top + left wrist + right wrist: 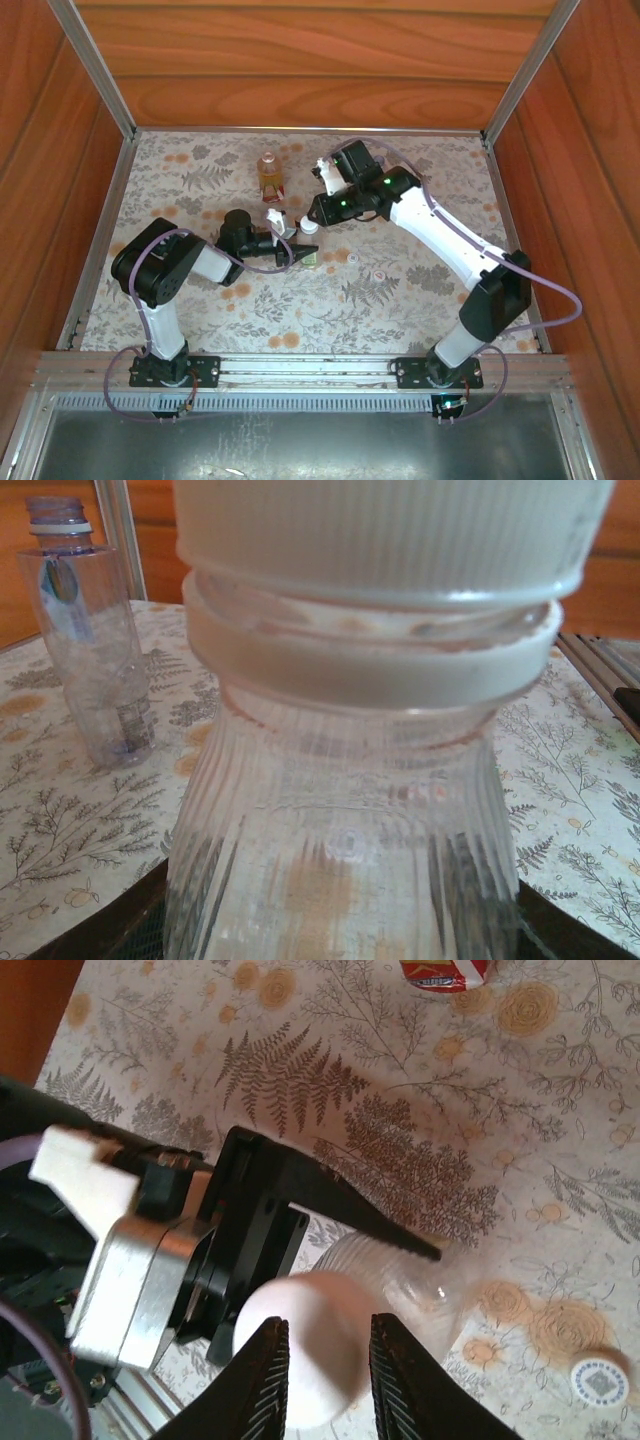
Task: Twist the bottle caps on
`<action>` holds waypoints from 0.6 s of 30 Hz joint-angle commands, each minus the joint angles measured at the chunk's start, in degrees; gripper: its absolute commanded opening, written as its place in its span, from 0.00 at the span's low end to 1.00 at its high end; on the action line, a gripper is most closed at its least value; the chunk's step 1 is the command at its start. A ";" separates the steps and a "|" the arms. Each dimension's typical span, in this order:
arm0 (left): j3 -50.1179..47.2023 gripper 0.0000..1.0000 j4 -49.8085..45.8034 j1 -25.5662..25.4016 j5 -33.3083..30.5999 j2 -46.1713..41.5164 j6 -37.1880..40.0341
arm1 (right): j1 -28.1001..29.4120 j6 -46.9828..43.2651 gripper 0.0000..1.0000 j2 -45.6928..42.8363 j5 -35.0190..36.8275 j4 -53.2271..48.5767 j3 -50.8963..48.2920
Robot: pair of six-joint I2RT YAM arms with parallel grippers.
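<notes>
While my left arm lies low across the table [420, 300], left gripper [290, 256] clamped around the bottle [340, 860], my right arm bends down from above, right gripper [328, 1328] closing on the cap [300, 1310] atop it, mid-table.

Three bottles [268, 175] [90, 640] [340, 830] — amber, bluish, ribbed — and two white caps [325, 1340] [600, 1382].

Right pincer [328, 1328] over white cap [305, 1360] on clear bottle [425, 1300] in left pincer [385, 1250], loose cap [600, 1382] nearby
</notes>
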 commanded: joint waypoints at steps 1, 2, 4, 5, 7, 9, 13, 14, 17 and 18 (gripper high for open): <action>-1.48 0.57 -6.29 0.61 -0.63 0.22 1.84 | -0.42 -1.72 0.25 0.82 -1.84 -1.80 1.34; -1.48 0.57 -6.28 0.62 -0.65 0.22 1.81 | -0.39 -1.89 0.23 0.45 -2.77 -2.05 0.86; -1.40 0.57 -6.37 0.66 -0.64 0.22 1.75 | -0.26 -1.60 0.21 -0.59 -5.14 -1.88 -0.99; -1.40 0.57 -6.37 0.65 -0.64 0.22 1.77 | 0.03 -1.09 0.20 -1.27 -6.21 -1.53 -2.38; -1.31 0.57 -6.50 0.62 -0.66 0.22 1.81 | 0.95 -0.17 0.20 -2.77 -7.30 -0.87 -5.28; -1.40 0.56 -6.46 0.62 -1.08 0.00 1.83 | 2.18 1.22 0.19 -4.69 -6.47 -0.09 -8.12; -1.40 0.56 -6.46 0.66 -1.35 -0.15 1.93 | 3.63 3.71 0.18 -8.36 -5.12 1.84 -11.93; -1.32 0.56 -6.50 0.60 -1.25 -0.22 1.94 | 3.86 4.11 0.18 -9.04 -5.11 2.24 -12.28; -1.26 0.56 -6.47 0.62 -1.18 -0.22 1.95 | 3.96 4.11 0.18 -9.62 -3.73 1.72 -11.49; -1.31 0.56 -6.46 0.63 -1.17 -0.21 1.93 | 3.92 3.95 0.18 -9.67 -2.74 1.34 -10.89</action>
